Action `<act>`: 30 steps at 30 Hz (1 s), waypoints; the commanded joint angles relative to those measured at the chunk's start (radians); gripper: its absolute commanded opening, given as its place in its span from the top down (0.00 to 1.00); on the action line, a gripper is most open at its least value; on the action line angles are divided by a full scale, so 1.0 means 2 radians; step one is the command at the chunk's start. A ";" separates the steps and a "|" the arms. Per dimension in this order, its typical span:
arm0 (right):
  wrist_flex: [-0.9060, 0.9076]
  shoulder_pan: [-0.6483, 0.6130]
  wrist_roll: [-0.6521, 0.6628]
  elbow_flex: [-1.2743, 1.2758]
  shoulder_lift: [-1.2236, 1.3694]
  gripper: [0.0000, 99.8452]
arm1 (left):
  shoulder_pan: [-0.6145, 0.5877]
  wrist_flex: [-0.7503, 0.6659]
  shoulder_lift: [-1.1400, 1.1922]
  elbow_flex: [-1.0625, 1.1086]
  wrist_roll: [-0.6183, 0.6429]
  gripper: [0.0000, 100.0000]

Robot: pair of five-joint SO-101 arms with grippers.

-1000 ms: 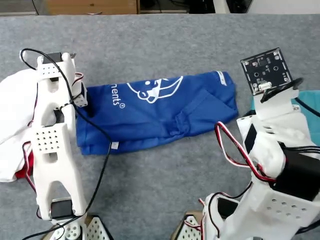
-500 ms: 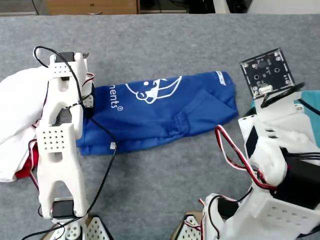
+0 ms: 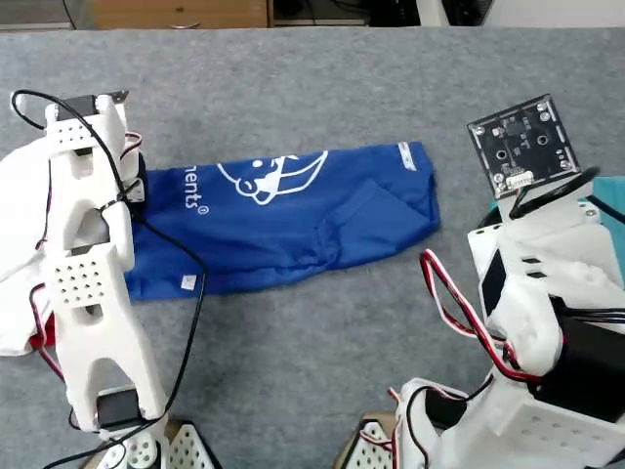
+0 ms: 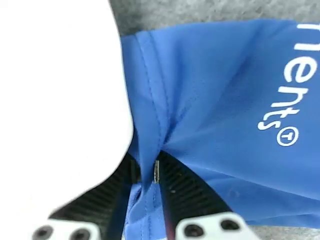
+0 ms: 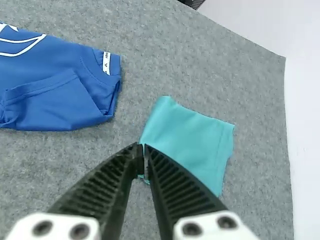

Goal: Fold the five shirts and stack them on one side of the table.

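Pinching creased blue shirt (image 4: 225, 75) hem w/ L gripper (image 4: 146, 172); R gripper (image 5: 141, 152) clenched.

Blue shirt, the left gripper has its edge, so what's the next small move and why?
The left gripper is shut on the blue shirt, which lies as a long strip, not yet halved. So probably lift the pinched end and carry it over toward the far end.

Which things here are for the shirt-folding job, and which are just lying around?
For the job:
- blue shirt, pinched in the jaws of the left gripper
- white shirt, at the table's side by that arm
- teal shirt, at the other side
- grey table

Just lying about:
- wooden furniture beyond the table's far edge
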 commanded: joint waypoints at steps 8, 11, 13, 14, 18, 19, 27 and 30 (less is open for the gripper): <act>0.008 -0.002 0.006 -0.018 -0.003 0.97 | 0.097 0.007 -0.154 0.094 0.017 0.98; 0.008 -0.002 0.006 -0.018 -0.005 0.97 | 0.144 0.007 -0.212 0.137 0.039 0.98; 0.007 -0.002 0.006 -0.016 -0.018 0.97 | 0.177 0.007 -0.241 0.152 0.054 0.98; 0.007 -0.003 0.006 -0.015 -0.024 0.97 | 0.192 0.007 -0.251 0.154 0.061 0.98; 0.007 -0.003 0.006 -0.014 -0.051 0.97 | 0.251 0.007 -0.267 0.150 0.090 0.98; 0.007 -0.003 0.006 -0.013 -0.057 0.97 | 0.266 0.007 -0.267 0.150 0.096 0.98; 0.007 -0.003 0.006 0.056 -0.125 0.97 | 0.379 0.005 -0.266 0.105 0.141 0.98; 0.007 -0.003 0.006 0.082 -0.159 0.97 | 0.404 0.005 -0.265 0.061 0.151 0.98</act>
